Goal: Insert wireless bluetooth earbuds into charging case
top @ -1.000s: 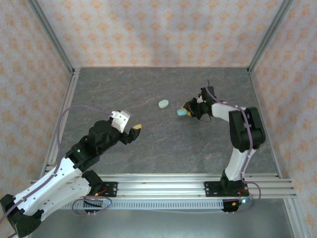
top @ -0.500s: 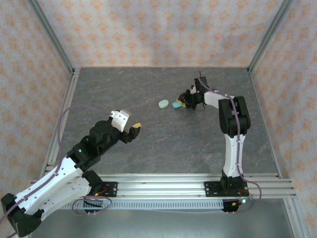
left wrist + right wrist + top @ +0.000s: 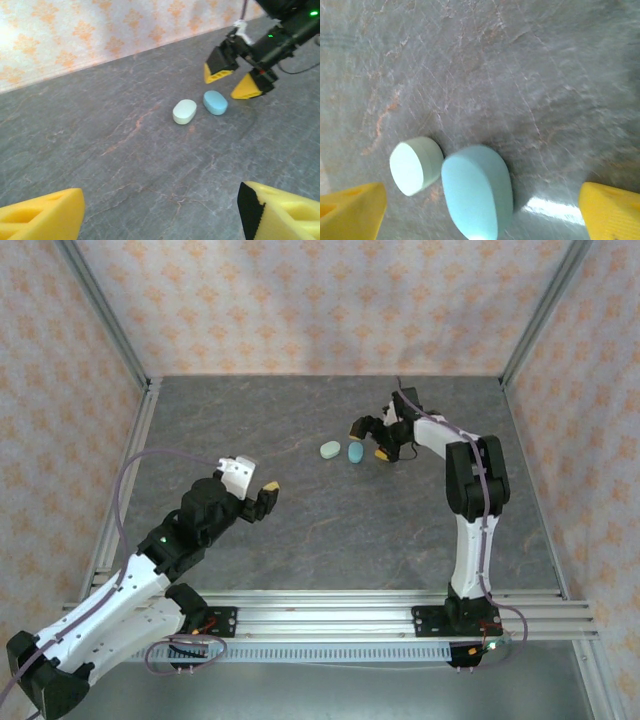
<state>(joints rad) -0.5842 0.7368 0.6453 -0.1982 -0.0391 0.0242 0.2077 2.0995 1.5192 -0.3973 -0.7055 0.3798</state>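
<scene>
Since a second ago, the right arm has carried the blue case (image 3: 355, 452) leftward and released it. Left pincer (image 3: 160, 216) hovers spread and empty over the near bench (image 3: 400, 530) (probably waiting its turn). Farther back, the mint case (image 3: 330, 450) and blue case lie just beside each other, likely gathered for loading. The right pincer (image 3: 370, 440) stands spread wide, just beside the blue one.

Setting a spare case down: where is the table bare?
Bare: grey stone-look table left of the pale mint-green oval case, and between it and the left gripper. Crowded: that case, the pale blue oval case and the open right gripper.
</scene>
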